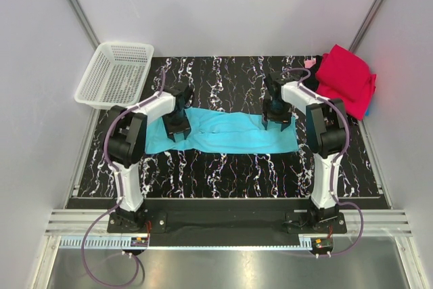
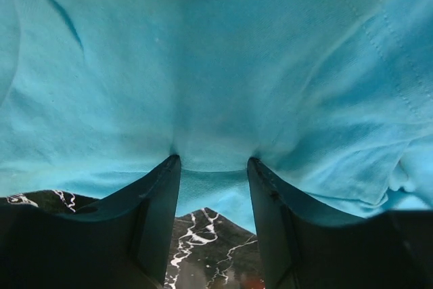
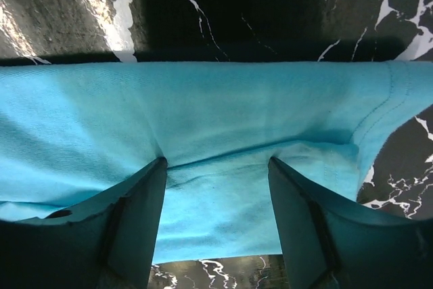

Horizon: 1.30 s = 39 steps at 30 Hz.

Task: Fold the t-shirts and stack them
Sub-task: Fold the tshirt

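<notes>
A turquoise-blue t-shirt lies as a long flat band across the middle of the black marbled table. My left gripper stands on the band's left part. My right gripper stands on its right part. In the left wrist view the turquoise cloth fills the frame, and the left gripper is open with its tips pressed into it. In the right wrist view the right gripper is also open, tips down on the cloth near its hem. A crimson red t-shirt tops a pile at the back right.
A white mesh basket stands at the back left corner of the table. Bits of pink and blue cloth peek out from under the red pile. Grey walls close in on both sides.
</notes>
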Each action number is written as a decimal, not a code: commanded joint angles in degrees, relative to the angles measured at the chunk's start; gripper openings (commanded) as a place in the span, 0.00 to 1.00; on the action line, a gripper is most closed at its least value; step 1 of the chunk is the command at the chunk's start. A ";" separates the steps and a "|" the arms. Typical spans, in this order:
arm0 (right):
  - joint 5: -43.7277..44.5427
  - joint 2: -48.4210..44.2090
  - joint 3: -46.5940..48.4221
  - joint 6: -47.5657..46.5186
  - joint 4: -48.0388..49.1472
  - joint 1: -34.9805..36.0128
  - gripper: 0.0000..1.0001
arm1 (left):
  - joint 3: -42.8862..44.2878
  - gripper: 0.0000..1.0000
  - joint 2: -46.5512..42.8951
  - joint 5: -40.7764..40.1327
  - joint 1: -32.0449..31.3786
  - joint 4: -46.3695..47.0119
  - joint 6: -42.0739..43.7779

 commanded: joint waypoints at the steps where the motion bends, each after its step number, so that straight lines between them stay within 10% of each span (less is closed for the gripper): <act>1: 4.01 -0.14 -1.99 0.19 -1.84 1.63 0.70 | 5.44 0.50 5.64 -2.69 0.32 -1.84 1.24; 22: 3.58 -16.30 -23.87 15.74 -1.58 11.38 0.75 | 34.36 0.53 21.20 -5.33 5.06 -12.47 10.21; 39: 7.78 -17.01 -18.96 31.22 -5.61 31.08 0.76 | 41.83 0.53 20.60 -0.76 5.06 -10.89 11.96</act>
